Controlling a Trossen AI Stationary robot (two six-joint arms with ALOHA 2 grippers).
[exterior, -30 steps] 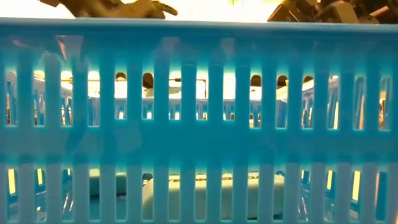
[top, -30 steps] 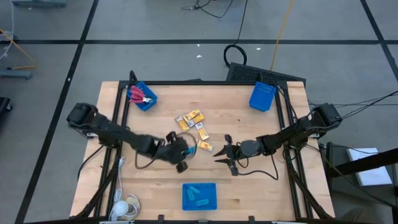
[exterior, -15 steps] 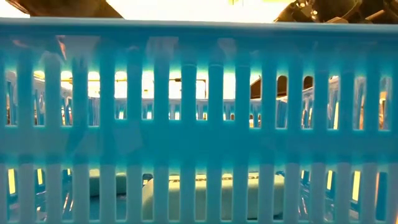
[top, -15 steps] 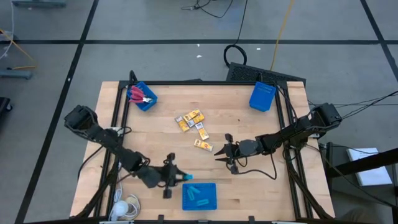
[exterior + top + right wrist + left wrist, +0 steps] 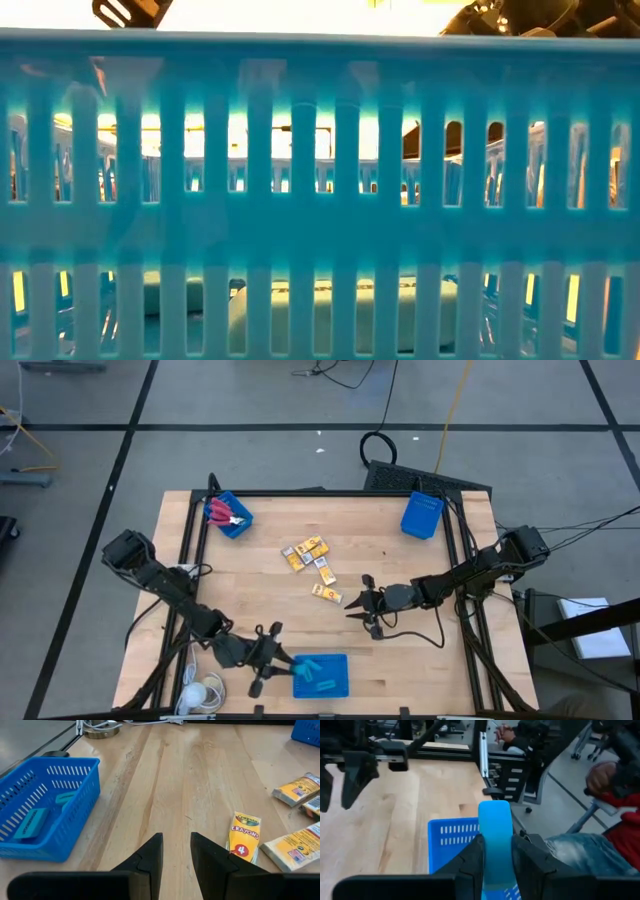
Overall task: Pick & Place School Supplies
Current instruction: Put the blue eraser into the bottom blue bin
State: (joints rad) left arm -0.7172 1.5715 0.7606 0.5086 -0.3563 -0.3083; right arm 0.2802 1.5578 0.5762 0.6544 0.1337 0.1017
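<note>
High view — whole worktop [image 5: 250, 610] with three blue bins: a near bin [image 5: 320, 675] at the front edge, a far-left bin [image 5: 228, 515] with red-handled scissors [image 5: 222, 512] in it, and a far-right bin [image 5: 422, 515]. Yellow-orange packs [image 5: 312, 560] lie scattered mid-worktop. The left gripper [image 5: 272, 663] sits at the near bin's left edge; the right gripper [image 5: 362, 605] is low over bare wood, right of the packs.

Low view is filled by the slatted wall of the near bin, pale oblong pieces dimly seen through the slots.

Only the left wrist view shows the grip: its fingers [image 5: 470, 862] pinch a light-blue oblong piece [image 5: 495, 840], smooth with rounded end, standing upright between them above the bin's rim. A seated person shows beyond the worktop.

Right wrist view — fingers [image 5: 150, 857] slightly spread, holding nothing. The nearest pack [image 5: 243, 836] reads "CRAYONS" with a "4". Three more light-blue pieces [image 5: 30, 822] lie in the near bin; their dark print is unreadable.
</note>
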